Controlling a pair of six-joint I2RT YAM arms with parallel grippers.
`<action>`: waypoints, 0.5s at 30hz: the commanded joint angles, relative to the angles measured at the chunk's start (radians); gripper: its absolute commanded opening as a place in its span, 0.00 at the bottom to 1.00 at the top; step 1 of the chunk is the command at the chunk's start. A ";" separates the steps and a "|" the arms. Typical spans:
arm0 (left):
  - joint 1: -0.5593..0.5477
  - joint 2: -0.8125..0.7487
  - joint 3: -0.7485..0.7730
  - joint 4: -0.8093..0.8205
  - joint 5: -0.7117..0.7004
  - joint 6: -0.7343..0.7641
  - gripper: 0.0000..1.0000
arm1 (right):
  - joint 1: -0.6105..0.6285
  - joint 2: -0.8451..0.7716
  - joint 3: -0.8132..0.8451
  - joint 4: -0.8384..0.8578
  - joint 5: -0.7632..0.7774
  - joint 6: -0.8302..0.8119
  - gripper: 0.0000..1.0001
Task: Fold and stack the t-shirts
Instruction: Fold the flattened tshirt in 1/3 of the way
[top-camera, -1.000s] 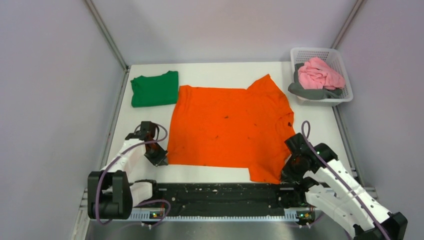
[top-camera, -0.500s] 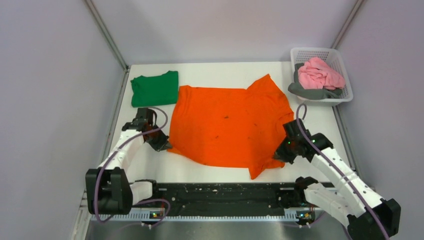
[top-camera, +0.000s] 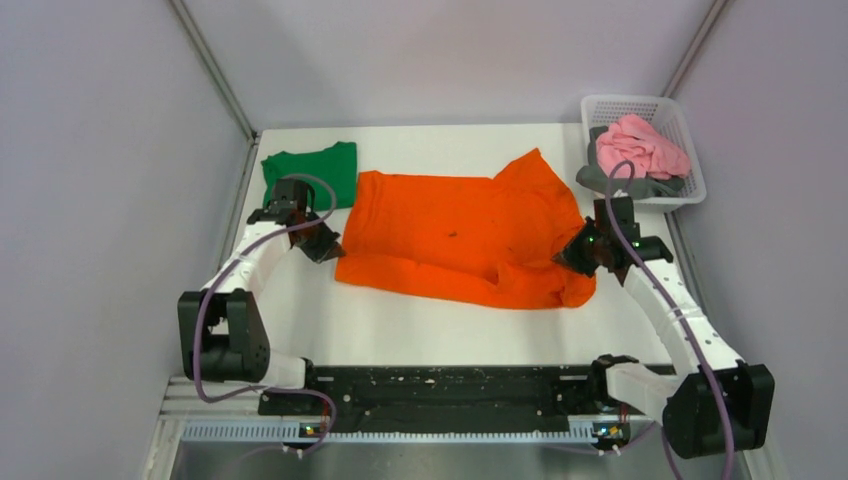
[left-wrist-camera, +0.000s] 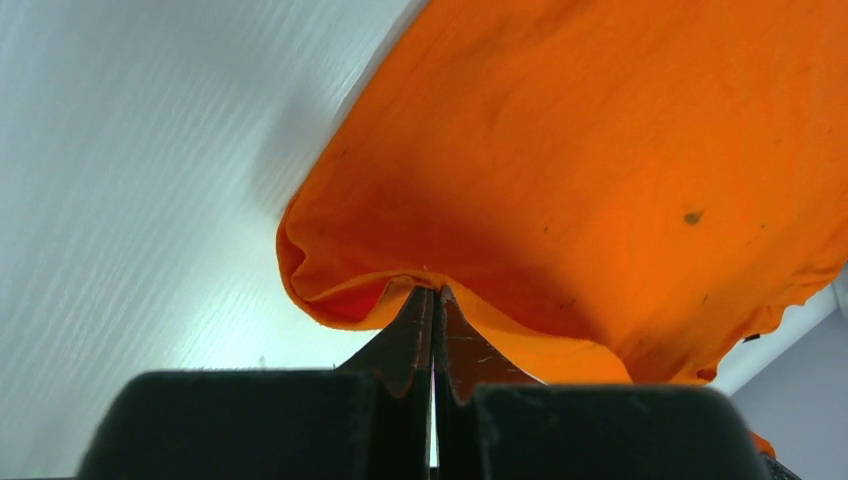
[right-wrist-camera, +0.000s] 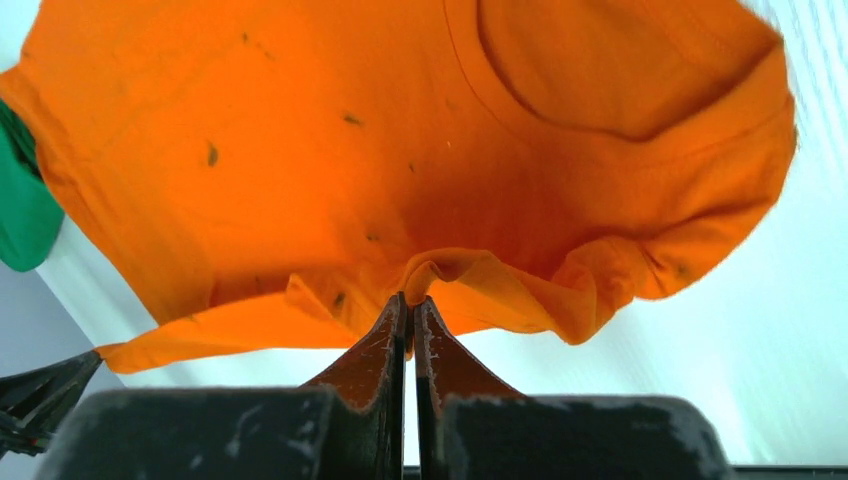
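The orange t-shirt (top-camera: 460, 240) lies across the middle of the white table, its near part lifted and being folded back over the rest. My left gripper (top-camera: 328, 247) is shut on the shirt's left near corner, as the left wrist view (left-wrist-camera: 432, 292) shows. My right gripper (top-camera: 570, 254) is shut on the shirt's right near edge, as the right wrist view (right-wrist-camera: 410, 300) shows. The dark green t-shirt (top-camera: 312, 172) lies folded at the far left, partly behind my left arm; a corner of it shows in the right wrist view (right-wrist-camera: 22, 215).
A white basket (top-camera: 690, 190) at the far right holds a pink garment (top-camera: 640, 145) over a grey garment (top-camera: 615, 183). Grey walls close in the table on the left, right and back. A black rail (top-camera: 450, 385) runs along the near edge.
Both grippers have carried the orange shirt's near edge up and away from me, folding it over the far part. The shirt now covers about two-thirds of its former depth.
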 joint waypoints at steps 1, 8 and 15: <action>0.001 0.044 0.084 0.034 -0.052 -0.008 0.00 | -0.047 0.067 0.073 0.106 -0.041 -0.091 0.00; 0.001 0.119 0.125 0.036 -0.082 -0.012 0.00 | -0.082 0.191 0.152 0.178 -0.040 -0.152 0.00; 0.001 0.170 0.195 0.013 -0.113 -0.009 0.00 | -0.099 0.294 0.234 0.194 -0.048 -0.195 0.00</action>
